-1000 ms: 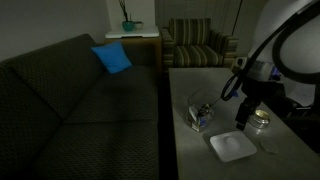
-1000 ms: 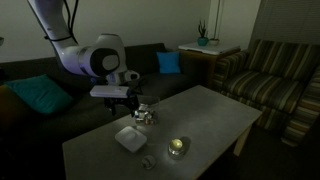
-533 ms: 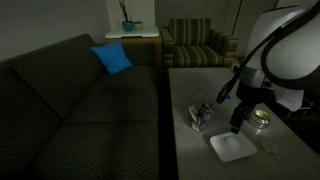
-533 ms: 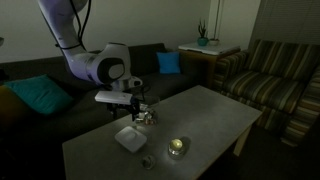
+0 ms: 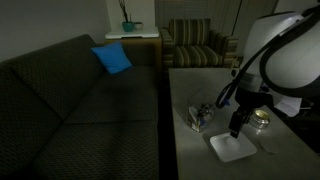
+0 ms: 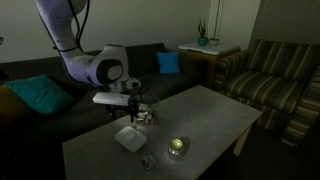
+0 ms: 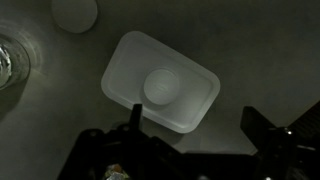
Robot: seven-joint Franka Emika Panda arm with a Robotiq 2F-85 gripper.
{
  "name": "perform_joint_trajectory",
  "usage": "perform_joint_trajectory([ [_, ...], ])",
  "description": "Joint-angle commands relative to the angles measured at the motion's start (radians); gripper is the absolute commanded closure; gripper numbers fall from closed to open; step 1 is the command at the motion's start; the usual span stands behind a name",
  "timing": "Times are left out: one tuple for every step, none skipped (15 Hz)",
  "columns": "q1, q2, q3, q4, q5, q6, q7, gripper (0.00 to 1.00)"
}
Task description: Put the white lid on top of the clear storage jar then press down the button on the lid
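Observation:
The white lid lies flat on the grey table, a round button in its middle; it also shows in both exterior views. My gripper is open and empty, hanging well above the lid's near edge. The clear storage jar stands uncovered on the table beside the lid, with bluish and white items inside; it also shows in an exterior view. Its items show at the bottom of the wrist view.
A small round shiny tin sits on the table near the lid. A small round object lies beyond the lid. A dark sofa runs along the table's side. A striped armchair stands behind.
My gripper has come down toward the white lid and shifted slightly over it. The lid and the jar have not moved.

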Motion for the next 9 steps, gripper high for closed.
perform_joint_trajectory([
  [0.033,0.047,-0.033,0.032,-0.034,0.013,0.045,0.00],
  [0.038,0.060,-0.039,0.039,-0.038,0.017,0.047,0.00],
  [0.041,0.072,-0.043,0.045,-0.040,0.018,0.048,0.00],
  [0.044,0.088,-0.048,0.056,-0.045,0.017,0.047,0.00],
  [0.044,0.104,-0.049,0.068,-0.050,0.019,0.044,0.00],
  [0.043,0.121,-0.051,0.080,-0.055,0.032,0.041,0.00],
  [0.041,0.139,-0.052,0.093,-0.058,0.048,0.039,0.00],
  [0.039,0.159,-0.051,0.108,-0.058,0.075,0.042,0.00],
  [0.030,0.174,-0.048,0.118,-0.053,0.101,0.045,0.00],
])
